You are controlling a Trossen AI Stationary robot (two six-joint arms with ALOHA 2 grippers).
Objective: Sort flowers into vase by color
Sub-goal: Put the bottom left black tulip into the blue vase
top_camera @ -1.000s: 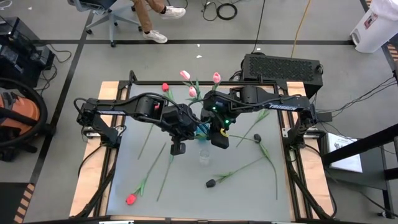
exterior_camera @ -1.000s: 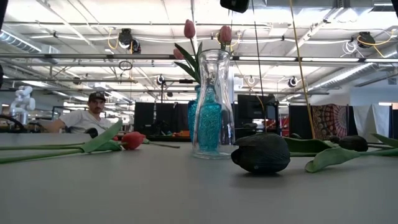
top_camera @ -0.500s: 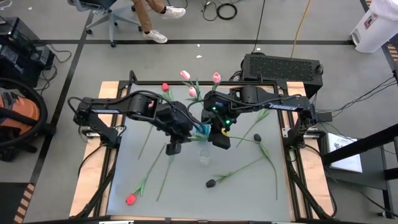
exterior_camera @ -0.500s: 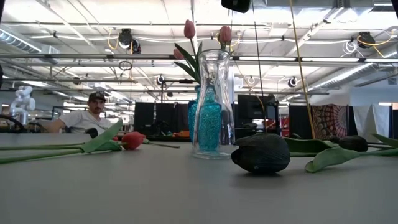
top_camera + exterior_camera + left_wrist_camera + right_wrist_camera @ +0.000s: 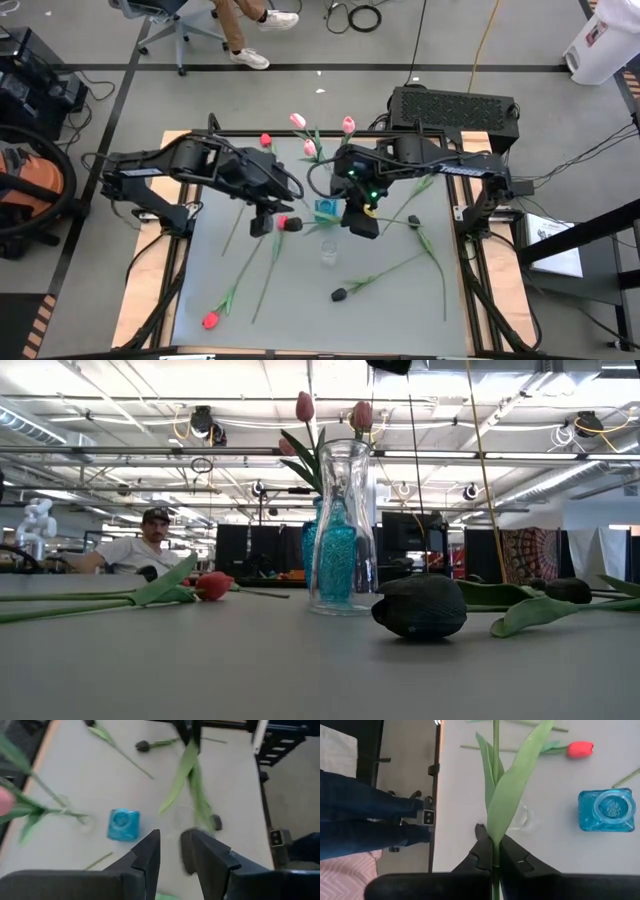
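My right gripper [image 5: 362, 225] hangs high over the table's middle, shut on a flower's green stem with a long leaf [image 5: 512, 785]; that flower's black head shows. My left gripper [image 5: 262, 225] hovers left of it, open [image 5: 171, 852] and empty. Just right of it a red tulip [image 5: 288, 222] lies flat on the table. The blue vase [image 5: 326, 210] and a clear vase [image 5: 328, 250] stand between the arms. Pink tulips [image 5: 298, 120] stand at the far side in another clear vase [image 5: 85, 822]. My right gripper pinches the thin green stem [image 5: 495, 851] between its two fingers, just below where the long leaf springs from it. The fingers slant down toward the table's left. The stem runs on past the fingertips, clear of the table.
Two black tulips [image 5: 340, 293] [image 5: 413, 221] lie on the table's right half, another red one [image 5: 210, 320] at the near left, and a red head [image 5: 265, 140] shows at the far left. A person [image 5: 140, 545] sits beyond the table.
My left gripper has risen and drawn back toward the table's left edge, away from the vases, uncovering the red tulip head that lies on the table. The vases and the other flowers have stayed put.
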